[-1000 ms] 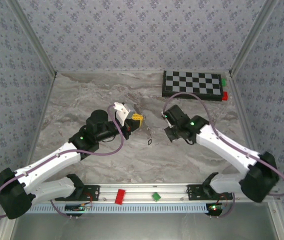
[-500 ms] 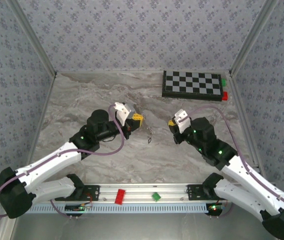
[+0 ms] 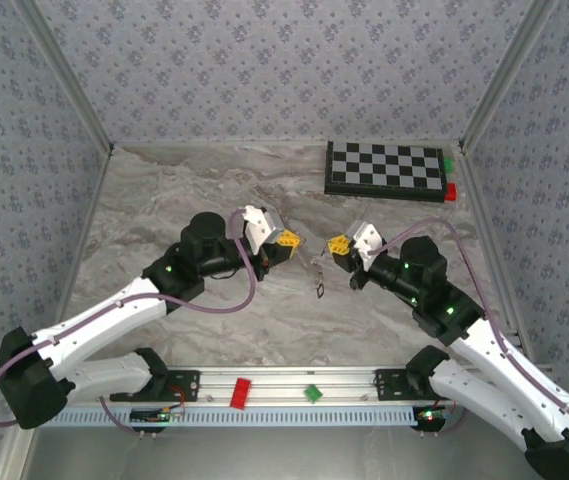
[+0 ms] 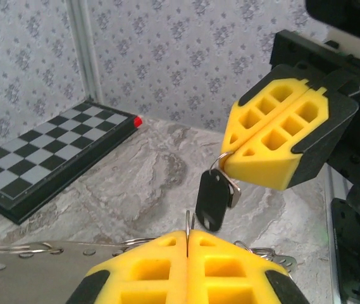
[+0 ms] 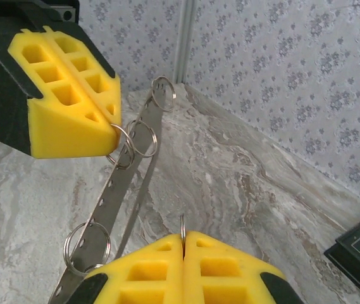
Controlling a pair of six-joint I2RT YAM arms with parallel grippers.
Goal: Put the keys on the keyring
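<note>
Over the marble table, my left gripper (image 3: pixel 286 240) and right gripper (image 3: pixel 339 243) face each other tip to tip, a short gap apart. My left gripper (image 4: pixel 188 235) is shut on a thin split ring of the keyring (image 5: pixel 126 144). This ring is joined to a perforated metal strip (image 5: pixel 117 183) that carries more rings and hangs down. My right gripper (image 5: pixel 183 239) is shut on a thin ring (image 5: pixel 183 225) seen edge-on. In the left wrist view, a black-headed key (image 4: pixel 212 199) hangs from that ring under the right gripper's (image 4: pixel 229 163) tip, with a metal piece behind it. Thin metal (image 3: pixel 319 283) dangles between the grippers.
A checkered board (image 3: pixel 386 168) lies at the back right, with a green block (image 3: pixel 448 163) and a red block (image 3: pixel 451 192) at its right end. Another red block (image 3: pixel 240 392) and green block (image 3: pixel 312 393) sit on the front rail. Patterned walls close in three sides.
My right arm swung round and brought its gripper up to face the left gripper. The left gripper shifted slightly right, and the dangling metal moved right with it.
</note>
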